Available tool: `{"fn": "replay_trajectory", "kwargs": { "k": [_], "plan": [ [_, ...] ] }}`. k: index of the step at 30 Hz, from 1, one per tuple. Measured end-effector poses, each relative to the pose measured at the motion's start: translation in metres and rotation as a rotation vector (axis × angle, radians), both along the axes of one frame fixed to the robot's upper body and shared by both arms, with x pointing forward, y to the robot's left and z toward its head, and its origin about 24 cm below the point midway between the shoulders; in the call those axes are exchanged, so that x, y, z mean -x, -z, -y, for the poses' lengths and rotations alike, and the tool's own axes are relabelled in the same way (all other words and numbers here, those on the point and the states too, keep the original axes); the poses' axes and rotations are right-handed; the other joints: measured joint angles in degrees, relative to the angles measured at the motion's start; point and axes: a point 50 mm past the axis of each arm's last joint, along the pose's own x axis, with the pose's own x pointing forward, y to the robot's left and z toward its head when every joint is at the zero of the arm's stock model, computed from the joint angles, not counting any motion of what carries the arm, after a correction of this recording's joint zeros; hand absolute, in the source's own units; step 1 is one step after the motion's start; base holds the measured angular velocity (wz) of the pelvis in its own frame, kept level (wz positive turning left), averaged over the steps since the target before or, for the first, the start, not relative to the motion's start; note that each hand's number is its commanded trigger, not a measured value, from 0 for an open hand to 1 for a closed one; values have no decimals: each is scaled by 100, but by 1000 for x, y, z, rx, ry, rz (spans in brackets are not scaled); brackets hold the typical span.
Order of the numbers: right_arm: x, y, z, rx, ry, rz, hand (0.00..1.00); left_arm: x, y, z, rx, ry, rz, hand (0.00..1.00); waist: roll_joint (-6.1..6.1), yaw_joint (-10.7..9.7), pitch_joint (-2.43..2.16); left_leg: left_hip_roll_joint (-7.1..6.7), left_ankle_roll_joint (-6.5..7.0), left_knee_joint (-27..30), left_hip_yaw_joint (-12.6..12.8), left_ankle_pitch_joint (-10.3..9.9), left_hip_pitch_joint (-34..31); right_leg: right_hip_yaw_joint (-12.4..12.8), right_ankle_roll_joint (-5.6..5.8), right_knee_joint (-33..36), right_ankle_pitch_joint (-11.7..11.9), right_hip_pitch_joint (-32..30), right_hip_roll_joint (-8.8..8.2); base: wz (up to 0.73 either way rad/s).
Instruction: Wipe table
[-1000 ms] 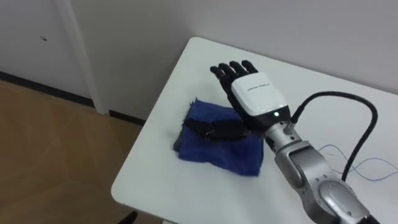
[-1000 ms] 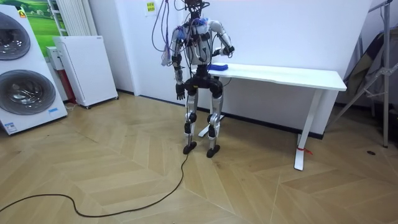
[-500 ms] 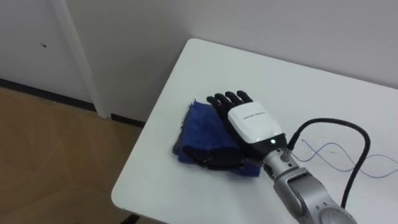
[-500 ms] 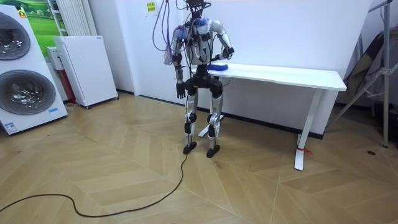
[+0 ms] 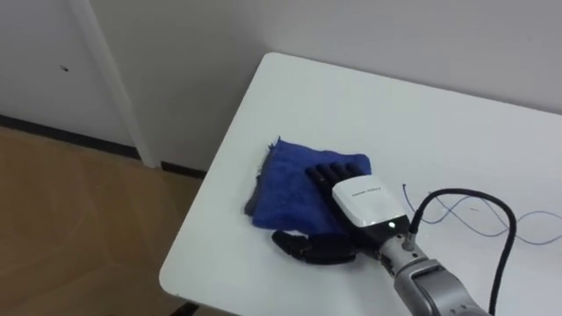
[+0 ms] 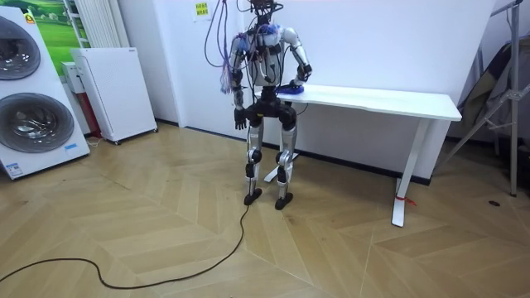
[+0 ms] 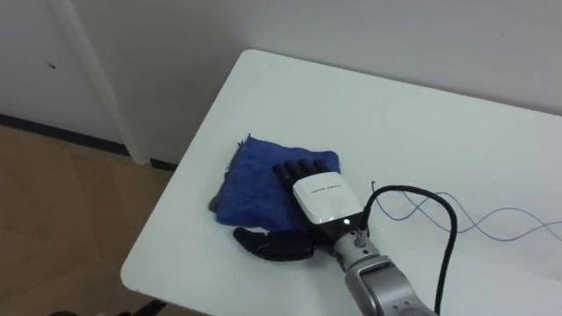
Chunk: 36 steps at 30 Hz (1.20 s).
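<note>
Nearest the camera, the right robot hand (image 5: 364,204) lies flat and released, palm down. Its straight fingers rest on the near right part of the blue cloth (image 5: 283,178), and the thumb is stretched toward 9 o'clock on the bare table (image 5: 399,110). Nothing is clenched or pinched.

From the palm the cloth spreads toward 11 o'clock, close to the table's left edge and near corner. It looks soft, light and limp, a folded towel with rumpled layers at its 9 o'clock side. It would probably slide easily on the smooth white top and bunch up rather than resist. No pinch seems needed. Flat pressure near the cloth's middle should drag it best, whereas pressing near one edge, as now, may let the far layers fold over or lag.

Thin blue lines are drawn on the table at 3 o'clock of the cloth and are there to be wiped off.

The room view shows the robot standing at the table's end, with its left robot hand (image 6: 238,122) hanging by its hip.

By count there is one cloth and one table.
</note>
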Motion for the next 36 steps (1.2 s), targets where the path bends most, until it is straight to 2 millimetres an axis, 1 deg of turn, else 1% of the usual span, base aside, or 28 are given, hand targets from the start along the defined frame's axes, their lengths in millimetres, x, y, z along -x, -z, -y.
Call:
{"fn": "replay_trajectory", "kwargs": {
  "k": [2, 3, 6, 8, 10, 11, 15, 20, 24, 25, 26, 30, 32, 33, 36],
  "plan": [
    [1, 4, 2, -7, 12, -5, 0, 2, 1, 1, 2, -3, -10, 0, 9, -6, 3, 0, 0, -11, -4, 0, 41, -12, 1, -5, 0, 52, -2, 5],
    [1, 7, 3, -7, 18, -8, 0, 5, 2, 1, 2, -6, -20, 0, 6, -17, -7, -1, 0, -15, -10, -1, 61, -14, 8, -4, -6, 75, -3, 6],
    [1, 9, 5, 6, 23, 2, 0, 9, 3, 0, -2, -12, -31, 0, -29, -13, -30, -6, 0, -14, -12, -1, 61, -19, 9, -4, -10, 81, -7, 1],
    [0, 10, 12, 13, 51, 1, 0, 14, 4, -2, -8, -27, -46, 0, -70, -17, -45, -49, 5, -6, -32, 2, 54, -27, 4, -3, -65, 83, -41, 2],
    [0, 10, 17, 16, 76, -3, 0, 18, 4, -4, -12, -32, -56, 0, -94, -49, -49, -67, 8, 0, -82, 4, 56, -66, 14, -1, -86, 105, -55, 13],
    [0, 11, 21, 15, 92, -6, 0, 19, 5, -4, -14, -32, -59, 0, -114, -70, -34, -78, 9, 5, -120, 5, 64, -103, 21, -4, -105, 134, -67, 19],
    [1, 15, 27, -13, 122, -5, 0, 19, 5, -4, -13, -29, -59, 0, -169, -95, -31, -83, 10, 3, -83, 5, 75, -190, 42, -3, -140, 181, -100, 13],
    [2, 16, 28, -30, 121, 18, 0, 18, 4, -4, -12, -30, -56, 0, -160, -165, -21, -74, 16, -7, -19, 9, 102, -186, 49, -4, -145, 189, -104, 0],
    [0, 15, 27, -47, 120, 24, 0, 17, 4, -3, -8, -28, -52, 0, -132, -164, -5, -68, 16, -8, 13, 9, 106, -153, 49, -2, -145, 189, -105, 0],
    [-2, 14, 26, -61, 126, 25, 0, 17, 4, -3, -6, -28, -51, 0, -138, -166, -8, -68, 16, -9, 29, 9, 109, -111, 49, -1, -144, 189, -103, -3],
    [-4, 12, 25, -63, 124, 33, 0, 17, 5, -2, -5, -28, -51, 0, -112, -165, 9, -67, 16, -14, 34, 9, 107, -82, 49, 0, -145, 188, -100, 0],
    [-13, 4, 28, -70, 142, 69, 0, 16, 4, -2, -4, -29, -47, 0, -104, -165, 17, -65, 17, -39, 33, 7, 96, -86, 50, 2, -145, 180, -97, 0],
    [-20, -7, 31, -79, 162, 112, 0, 14, 3, -1, -1, -26, -31, 0, -128, -151, 16, -65, 17, -41, 36, 7, 86, -83, 50, 0, -146, 165, -95, 0],
    [-24, -13, 31, -88, 164, 139, 0, 13, 2, -1, 1, -24, -23, 0, -143, -138, 8, -64, 17, -38, 41, 8, 90, -77, 50, -4, -147, 165, -94, 0],
    [-30, -21, 27, -100, 156, 177, 0, 11, 2, -1, 2, -21, -17, 0, -193, -138, -25, -65, 17, -19, 51, 8, 104, -85, 53, -4, -148, 172, -93, 0]
  ]
}}
